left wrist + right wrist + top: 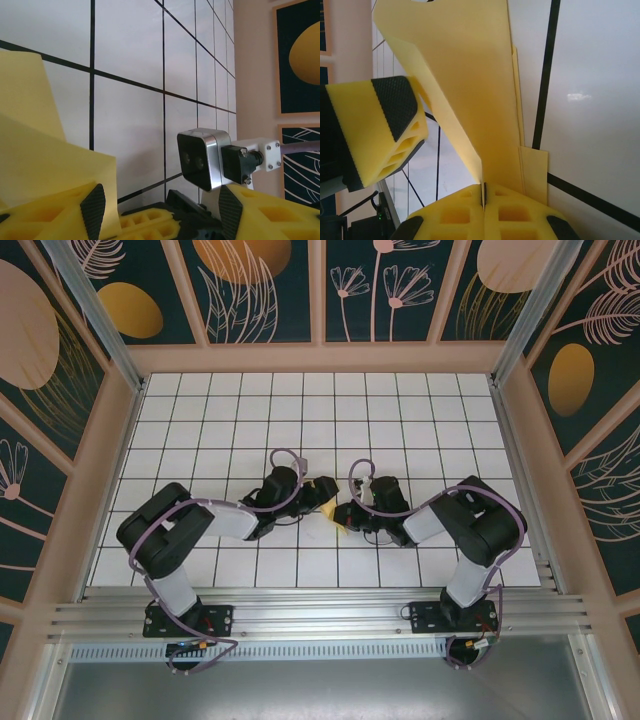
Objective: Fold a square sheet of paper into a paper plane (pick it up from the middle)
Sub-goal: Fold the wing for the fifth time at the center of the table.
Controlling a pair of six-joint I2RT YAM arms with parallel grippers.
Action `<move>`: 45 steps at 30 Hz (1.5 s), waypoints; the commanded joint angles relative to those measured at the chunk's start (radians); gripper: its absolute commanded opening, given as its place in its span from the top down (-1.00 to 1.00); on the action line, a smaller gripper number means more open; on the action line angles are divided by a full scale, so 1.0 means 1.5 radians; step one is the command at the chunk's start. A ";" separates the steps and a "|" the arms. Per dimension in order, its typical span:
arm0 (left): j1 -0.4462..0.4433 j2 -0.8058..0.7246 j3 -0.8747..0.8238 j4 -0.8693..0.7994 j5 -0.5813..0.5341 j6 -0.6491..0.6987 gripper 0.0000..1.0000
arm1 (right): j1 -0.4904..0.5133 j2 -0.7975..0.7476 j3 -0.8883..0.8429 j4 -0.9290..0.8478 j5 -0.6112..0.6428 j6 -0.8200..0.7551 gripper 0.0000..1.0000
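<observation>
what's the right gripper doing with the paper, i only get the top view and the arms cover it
Observer: The right gripper is shut on the yellow paper, pinching a folded edge.
Operator: left one gripping too
Observer: No, the left gripper is open, its jaws apart beside the paper.
Operator: is the sheet lying flat
Observer: No, in the right wrist view a flap stands up from the white grid table.

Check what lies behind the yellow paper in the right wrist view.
Behind the yellow paper, pinched in the shut right gripper, the gridded table shows at its right. The part directly behind the sheet is covered.
</observation>
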 commanded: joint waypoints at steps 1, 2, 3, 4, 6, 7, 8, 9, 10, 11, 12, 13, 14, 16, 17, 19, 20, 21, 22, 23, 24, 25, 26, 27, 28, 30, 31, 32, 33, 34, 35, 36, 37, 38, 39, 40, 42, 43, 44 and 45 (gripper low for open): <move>0.003 0.025 0.014 0.038 0.013 -0.006 -0.29 | -0.006 0.007 -0.011 0.017 -0.015 0.014 1.00; 0.002 0.031 0.014 0.040 0.012 -0.006 -0.28 | -0.006 0.007 -0.011 0.017 -0.014 0.015 1.00; 0.002 0.037 0.014 0.047 0.012 -0.006 -0.28 | -0.007 0.006 -0.011 0.018 -0.015 0.017 1.00; 0.002 0.042 0.013 0.055 0.013 -0.007 -0.28 | -0.008 0.006 -0.012 0.017 -0.014 0.018 1.00; 0.003 0.051 0.013 0.062 0.012 -0.005 -0.28 | -0.008 0.006 -0.012 0.018 -0.014 0.019 1.00; 0.002 0.056 0.014 0.061 0.010 -0.002 -0.28 | -0.007 0.006 -0.013 0.018 -0.015 0.021 1.00; 0.003 0.061 0.016 0.060 0.010 0.000 -0.28 | -0.007 0.006 -0.014 0.018 -0.016 0.021 1.00; 0.002 0.065 0.018 0.057 0.009 0.003 -0.28 | -0.007 0.004 -0.015 0.018 -0.015 0.022 1.00; 0.002 0.069 0.020 0.054 0.007 0.005 -0.28 | -0.008 0.002 -0.016 0.017 -0.013 0.021 1.00; 0.003 0.071 0.022 0.052 0.007 0.006 -0.28 | -0.007 0.000 -0.017 0.014 -0.012 0.019 0.99; 0.002 0.075 0.023 0.044 0.004 0.009 -0.28 | -0.008 -0.002 -0.019 0.011 -0.012 0.018 0.98; 0.002 0.078 0.026 0.031 0.001 0.011 -0.28 | -0.007 -0.005 -0.019 0.007 -0.012 0.017 0.95; 0.002 0.081 0.029 0.018 -0.001 0.011 -0.27 | -0.007 -0.007 -0.020 0.002 -0.010 0.015 0.93; 0.002 0.087 0.030 0.002 -0.002 0.015 -0.26 | -0.007 -0.017 -0.021 -0.008 -0.008 0.011 0.85; 0.002 0.088 0.029 -0.004 -0.005 0.013 -0.26 | -0.007 -0.021 -0.021 -0.015 -0.007 0.009 0.82; 0.002 0.092 0.031 -0.027 -0.013 0.018 -0.26 | -0.008 -0.033 -0.022 -0.032 -0.007 0.003 0.77; 0.003 0.094 0.033 -0.037 -0.015 0.020 -0.25 | -0.007 -0.038 -0.023 -0.039 -0.006 0.003 0.73; 0.003 0.096 0.035 -0.043 -0.015 0.022 -0.25 | -0.007 -0.045 -0.025 -0.044 -0.005 0.002 0.69; 0.002 0.098 0.035 -0.045 -0.013 0.022 -0.25 | -0.007 -0.053 -0.027 -0.051 -0.005 0.002 0.65; 0.002 0.101 0.035 -0.045 -0.012 0.021 -0.25 | -0.007 -0.059 -0.029 -0.056 -0.006 0.000 0.61; 0.002 0.102 0.035 -0.044 -0.010 0.020 -0.24 | -0.007 -0.065 -0.029 -0.064 -0.008 -0.002 0.58; 0.002 0.102 0.034 -0.042 -0.008 0.019 -0.24 | -0.008 -0.072 -0.028 -0.077 -0.009 -0.006 0.55; 0.002 0.102 0.032 -0.041 -0.008 0.021 -0.24 | -0.007 -0.078 -0.027 -0.086 -0.009 -0.008 0.53; 0.002 0.100 0.030 -0.041 -0.008 0.022 -0.24 | -0.007 -0.082 -0.025 -0.096 -0.010 -0.011 0.52; 0.002 0.099 0.029 -0.041 -0.008 0.024 -0.24 | -0.009 -0.087 -0.023 -0.107 -0.010 -0.014 0.51; 0.003 0.099 0.028 -0.041 -0.005 0.025 -0.24 | -0.010 -0.094 -0.018 -0.121 -0.010 -0.017 0.49; 0.002 0.098 0.027 -0.040 -0.004 0.024 -0.24 | -0.010 -0.098 -0.016 -0.128 -0.012 -0.019 0.49; 0.003 0.099 0.026 -0.038 0.000 0.025 -0.24 | -0.012 -0.101 -0.014 -0.134 -0.010 -0.022 0.48; 0.002 0.098 0.026 -0.036 0.002 0.026 -0.24 | -0.013 -0.104 -0.013 -0.141 -0.009 -0.024 0.48; 0.002 0.098 0.025 -0.034 0.004 0.028 -0.24 | -0.015 -0.107 -0.011 -0.148 -0.006 -0.027 0.47; 0.002 0.097 0.025 -0.034 0.004 0.027 -0.24 | -0.019 -0.110 -0.009 -0.151 -0.006 -0.028 0.47; 0.002 0.097 0.025 -0.034 0.005 0.029 -0.24 | -0.022 -0.114 -0.007 -0.154 -0.007 -0.029 0.47; 0.002 0.095 0.025 -0.034 0.007 0.030 -0.24 | -0.023 -0.117 -0.004 -0.157 -0.009 -0.030 0.47; 0.003 0.096 0.025 -0.033 0.007 0.030 -0.24 | -0.027 -0.118 -0.001 -0.158 -0.010 -0.031 0.47; 0.002 0.095 0.026 -0.033 0.008 0.030 -0.24 | -0.028 -0.120 0.003 -0.162 -0.015 -0.036 0.47; 0.002 0.096 0.026 -0.033 0.008 0.030 -0.24 | -0.029 -0.120 0.008 -0.167 -0.020 -0.040 0.47; 0.002 0.096 0.025 -0.031 0.010 0.030 -0.24 | -0.030 -0.117 0.017 -0.175 -0.029 -0.047 0.46; 0.003 0.097 0.026 -0.031 0.011 0.030 -0.24 | -0.032 -0.116 0.021 -0.180 -0.032 -0.050 0.46; 0.003 0.097 0.026 -0.031 0.013 0.031 -0.24 | -0.032 -0.114 0.025 -0.183 -0.034 -0.053 0.46; 0.002 0.097 0.026 -0.031 0.013 0.032 -0.24 | -0.032 -0.112 0.028 -0.186 -0.035 -0.057 0.47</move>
